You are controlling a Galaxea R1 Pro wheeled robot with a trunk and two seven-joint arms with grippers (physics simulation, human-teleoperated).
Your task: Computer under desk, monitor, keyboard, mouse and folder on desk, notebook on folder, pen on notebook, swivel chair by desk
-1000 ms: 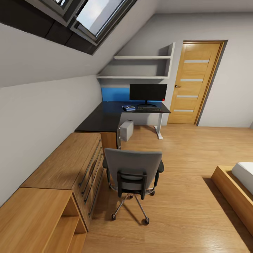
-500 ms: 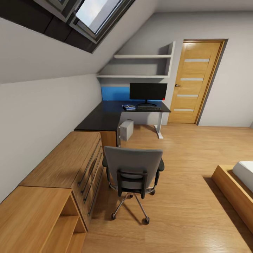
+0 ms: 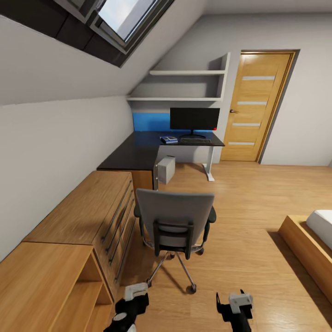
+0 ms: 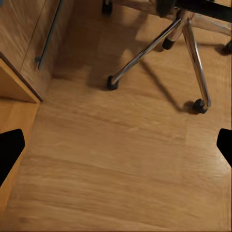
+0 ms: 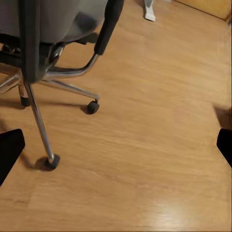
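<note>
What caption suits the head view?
Swivel chair stands on the wood floor, well short of the desk with its monitor.

Attic bedroom: daylight is being admitted by a skylight (image 3: 122,14) in the sloped grey ceiling. The wood plank floor (image 3: 249,258) is being bordered by a light-wood drawer cabinet (image 3: 87,214), wall shelves (image 3: 184,85), a panelled wooden door (image 3: 253,106) and a bed platform (image 3: 306,251).

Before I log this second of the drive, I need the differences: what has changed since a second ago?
Both arms have come up into the head view's lower edge: the left gripper and right gripper, jaws open, holding nothing. The whole picture has shifted slightly, so the camera moved. The swivel chair, desk, monitor and computer stayed put.
</note>
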